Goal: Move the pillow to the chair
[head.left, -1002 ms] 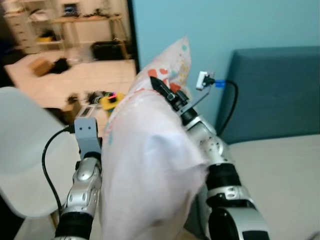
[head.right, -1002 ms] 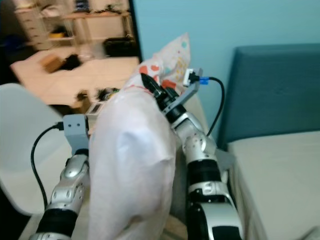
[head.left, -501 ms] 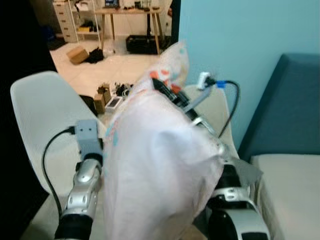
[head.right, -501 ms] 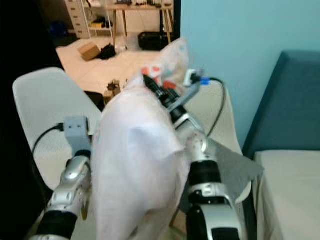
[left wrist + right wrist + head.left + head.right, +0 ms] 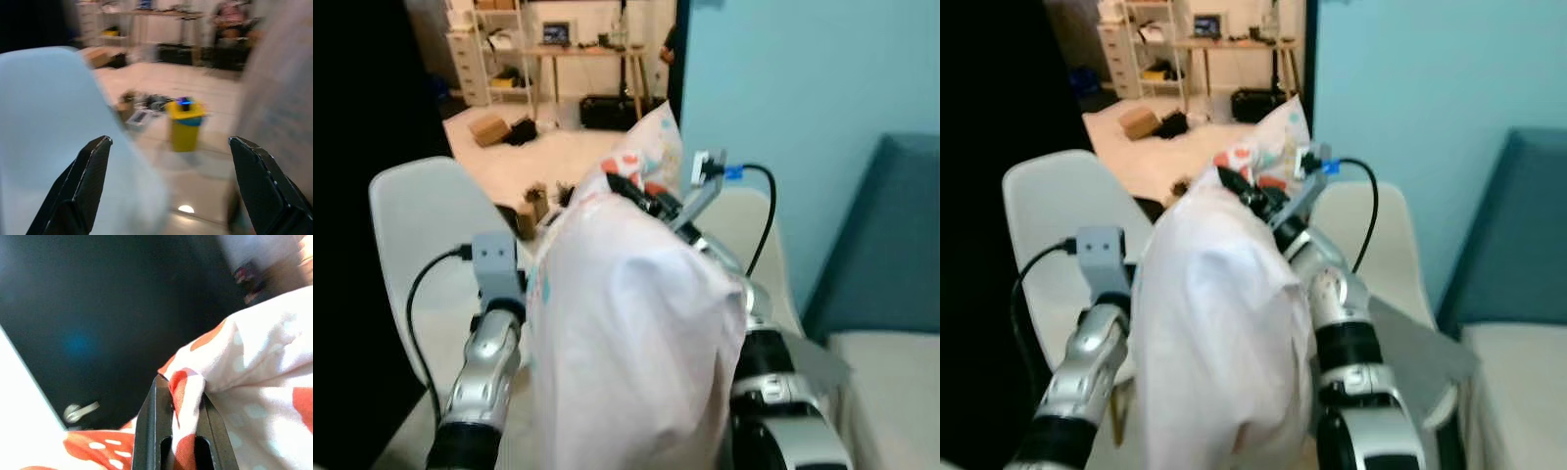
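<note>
The pillow, white with orange and teal spots, hangs upright between my two arms. My right gripper is shut on its upper corner, and in the right wrist view the fingers pinch the spotted fabric. My left gripper is open beside the pillow, whose cloth lies along one side of it. A white chair stands just ahead on the left, its shell close under the left gripper. A second white chair stands behind the pillow to the right.
A grey cloth lies on the second chair's seat. A blue headboard and mattress are at the right. Beyond an open doorway, a tiled floor holds a yellow bin, boxes and a desk.
The camera has swung left: the bed slid off to the right and both chairs came into fuller view. The pillow stays held the same way between my arms.
</note>
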Tool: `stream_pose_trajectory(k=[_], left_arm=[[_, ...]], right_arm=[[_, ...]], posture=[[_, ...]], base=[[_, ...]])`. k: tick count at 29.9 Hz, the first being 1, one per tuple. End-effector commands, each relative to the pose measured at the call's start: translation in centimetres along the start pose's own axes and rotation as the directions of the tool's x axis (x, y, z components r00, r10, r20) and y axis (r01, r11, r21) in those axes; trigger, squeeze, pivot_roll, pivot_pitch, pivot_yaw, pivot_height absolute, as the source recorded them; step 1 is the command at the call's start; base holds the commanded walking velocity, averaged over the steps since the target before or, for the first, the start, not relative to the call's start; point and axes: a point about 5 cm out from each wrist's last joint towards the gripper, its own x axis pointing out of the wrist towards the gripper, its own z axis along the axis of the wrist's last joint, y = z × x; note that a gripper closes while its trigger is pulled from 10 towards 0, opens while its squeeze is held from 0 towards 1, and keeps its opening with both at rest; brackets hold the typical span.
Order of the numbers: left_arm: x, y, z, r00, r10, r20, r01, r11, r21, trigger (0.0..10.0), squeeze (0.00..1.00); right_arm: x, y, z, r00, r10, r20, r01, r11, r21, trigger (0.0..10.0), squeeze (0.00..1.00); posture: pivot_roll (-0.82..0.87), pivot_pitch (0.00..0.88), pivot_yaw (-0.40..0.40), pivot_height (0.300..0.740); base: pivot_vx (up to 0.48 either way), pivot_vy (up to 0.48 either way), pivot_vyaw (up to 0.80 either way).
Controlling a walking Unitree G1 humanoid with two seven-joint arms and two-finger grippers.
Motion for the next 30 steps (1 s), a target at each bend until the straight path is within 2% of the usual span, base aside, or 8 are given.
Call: stream_pose_trajectory(k=[1, 6, 15, 26, 30], left_arm=[[0.0, -0.7, 0.0, 1.000, -0.025, -0.002, 0.025, 1.000, 0.001, 10.0, 0.00], [0.0, -0.9, 0.0, 0.999, -0.032, -0.003, 0.032, 0.999, 0.000, 10.0, 0.00], [0.0, -1.2, 0.0, 0.999, -0.052, -0.003, 0.052, 0.999, -0.002, 10.0, 0.00], [0.1, -2.6, 0.1, 0.991, -0.136, -0.003, 0.136, 0.991, 0.010, 10.0, 0.00], [0.1, -3.2, -0.4, 0.986, -0.164, -0.033, 0.165, 0.986, 0.022, 10.0, 0.00]], right_arm=[[0.6, 1.3, 1.8, 0.995, 0.089, 0.051, -0.086, 0.995, -0.054, 10.0, 0.00], [0.6, 1.3, 1.8, 0.995, 0.082, 0.052, -0.079, 0.995, -0.060, 10.0, 0.00], [0.4, 0.5, 2.1, 0.997, 0.014, 0.070, -0.012, 0.999, -0.035, 10.0, 0.00], [0.4, 0.3, 1.9, 0.998, -0.005, 0.066, 0.006, 1.000, -0.024, 10.0, 0.00], [0.4, 0.3, 1.8, 0.998, -0.010, 0.062, 0.012, 1.000, -0.024, 10.0, 0.00]], posture=[[-0.19, 0.000, 0.002, 0.728], [-0.19, 0.000, 0.003, 0.728], [-0.19, 0.000, 0.003, 0.728], [-0.20, 0.000, 0.002, 0.728], [-0.20, 0.000, 0.001, 0.728]], base=[[0.405, 0.000, 0.80], [0.405, 0.000, 0.76], [0.405, 0.000, 0.00], [0.401, 0.000, 0.00], [0.000, 0.000, 0.00]])
